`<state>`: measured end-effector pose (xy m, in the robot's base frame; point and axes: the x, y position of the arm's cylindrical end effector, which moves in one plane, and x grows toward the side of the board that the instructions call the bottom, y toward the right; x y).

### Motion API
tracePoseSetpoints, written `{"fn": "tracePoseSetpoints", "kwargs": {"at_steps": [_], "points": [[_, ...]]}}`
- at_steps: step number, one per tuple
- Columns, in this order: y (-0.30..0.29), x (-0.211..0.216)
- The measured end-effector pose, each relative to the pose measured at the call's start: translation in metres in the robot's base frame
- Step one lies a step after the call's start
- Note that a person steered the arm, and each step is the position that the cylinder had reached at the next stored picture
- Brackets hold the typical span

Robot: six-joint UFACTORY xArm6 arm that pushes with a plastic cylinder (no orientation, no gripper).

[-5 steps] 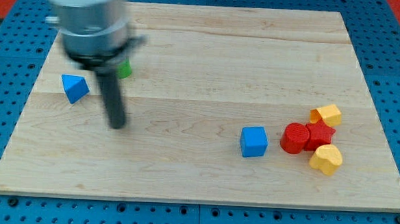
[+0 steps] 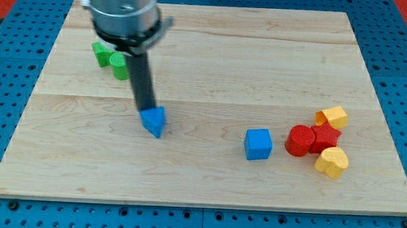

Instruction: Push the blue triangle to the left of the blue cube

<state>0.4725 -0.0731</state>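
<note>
The blue triangle lies on the wooden board left of centre. The blue cube sits to its right, well apart from it. My tip touches the triangle's upper left edge. The dark rod rises from there to the grey arm body at the view's top.
Two green blocks sit at the upper left, partly hidden behind the rod. At the right, two red blocks are clustered with a yellow block above and a yellow block below. The board's edge runs along the view's bottom.
The blue triangle has moved from the far left toward the right and slightly down. My tip has moved right with it, and the arm body has shifted right, uncovering the green blocks.
</note>
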Motion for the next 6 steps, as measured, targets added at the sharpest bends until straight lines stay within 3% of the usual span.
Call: {"fn": "tracePoseSetpoints", "kwargs": {"at_steps": [1, 2, 3, 4, 6], "points": [[0.038, 0.015], [-0.035, 0.016], [-0.064, 0.018], [-0.022, 0.052], [0.125, 0.043]]}}
